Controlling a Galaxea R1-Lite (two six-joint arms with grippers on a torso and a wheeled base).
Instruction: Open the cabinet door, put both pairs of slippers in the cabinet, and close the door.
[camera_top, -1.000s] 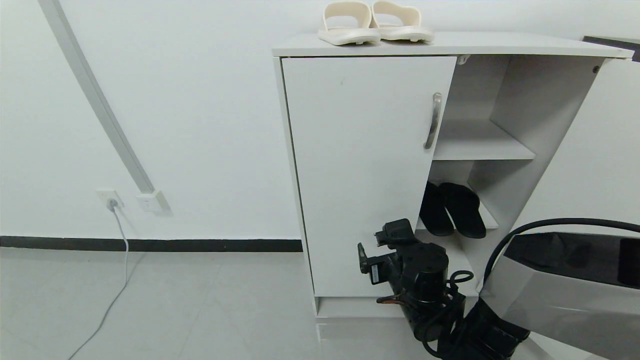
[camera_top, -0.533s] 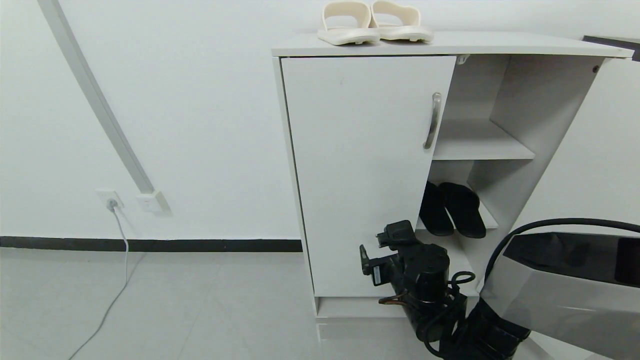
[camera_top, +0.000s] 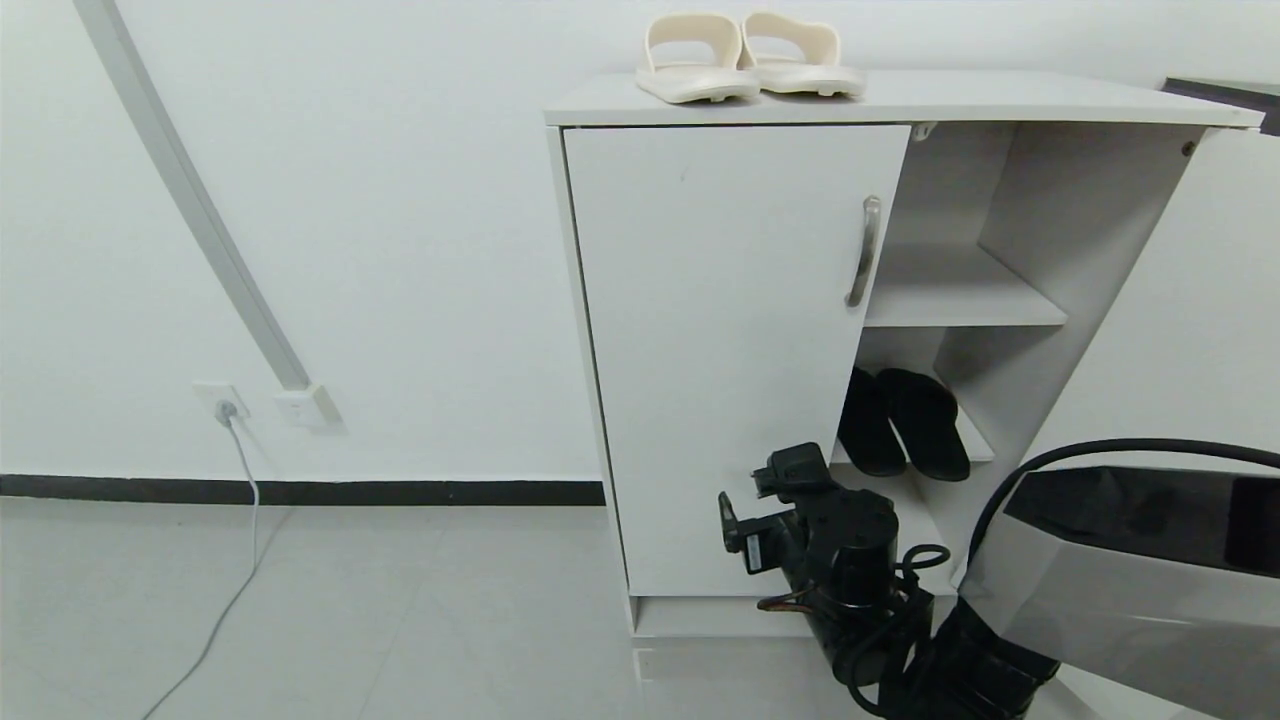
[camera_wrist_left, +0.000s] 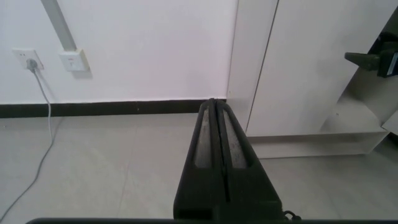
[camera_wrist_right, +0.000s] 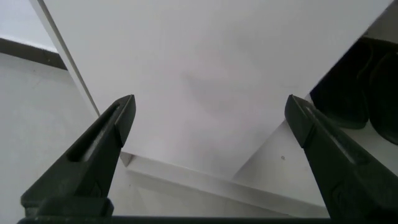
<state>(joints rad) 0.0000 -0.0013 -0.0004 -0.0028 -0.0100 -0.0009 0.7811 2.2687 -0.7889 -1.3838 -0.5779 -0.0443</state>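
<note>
Grey floor tiles (camera_top: 400, 620) lie nearest. Low over them the right jaws stand wide apart with nothing between them, facing the lower part of the closed left door (camera_top: 720, 350) of the white cabinet (camera_top: 900, 97). The left jaws are pressed together, holding nothing, and point across the floor toward the cabinet's bottom left corner. The right door (camera_top: 1190, 300) stands swung open. Inside the opening the black slippers (camera_top: 905, 420) sit side by side on the lower shelf (camera_top: 975, 440), below the upper shelf (camera_top: 960, 300). The cream slippers (camera_top: 750, 58) rest just beside each other on the cabinet top, toward its left end. Far left, a wall socket (camera_top: 222, 400) on the white wall (camera_top: 400, 200) feeds a grey cable (camera_top: 245, 540) down to the floor.
</note>
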